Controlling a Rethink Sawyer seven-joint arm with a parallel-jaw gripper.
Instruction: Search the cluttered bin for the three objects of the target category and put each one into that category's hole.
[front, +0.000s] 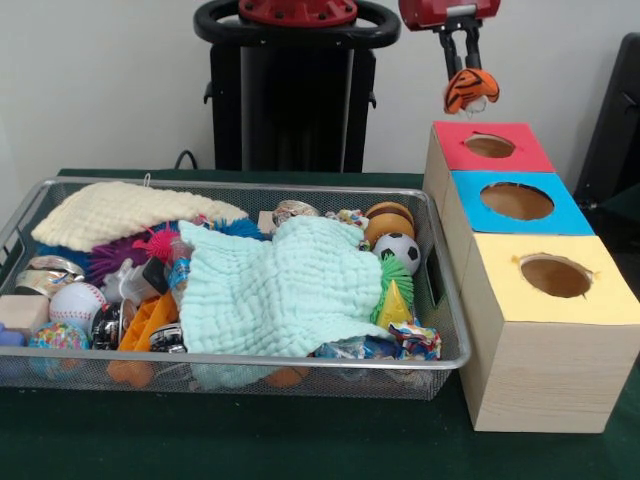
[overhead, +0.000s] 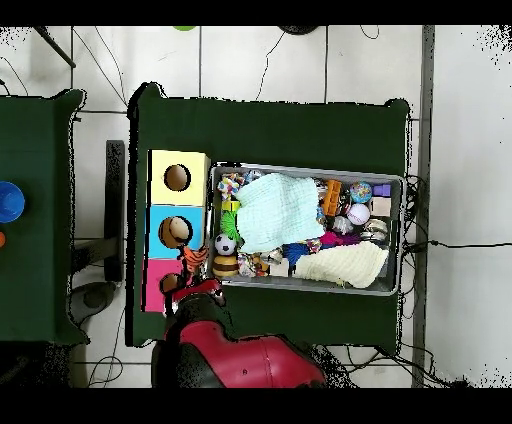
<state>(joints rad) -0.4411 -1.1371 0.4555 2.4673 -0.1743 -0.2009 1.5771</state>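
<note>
My gripper hangs above the far right of the table, shut on the orange tiger-striped soft toy, held a little above the red-topped box's round hole. In the overhead view the toy sits over the edge between the red and blue tops, beside the red box's hole. The silver wire-mesh bin lies left of the boxes, full of toys. A black-and-white soccer ball and a toy hamburger lie at its right end. A white baseball lies at its left end.
A pale green cloth covers the bin's middle and a cream cloth lies at its back left. Spiky pom balls and small toys fill the rest. The blue-topped box and yellow-topped box stand in front of the red one.
</note>
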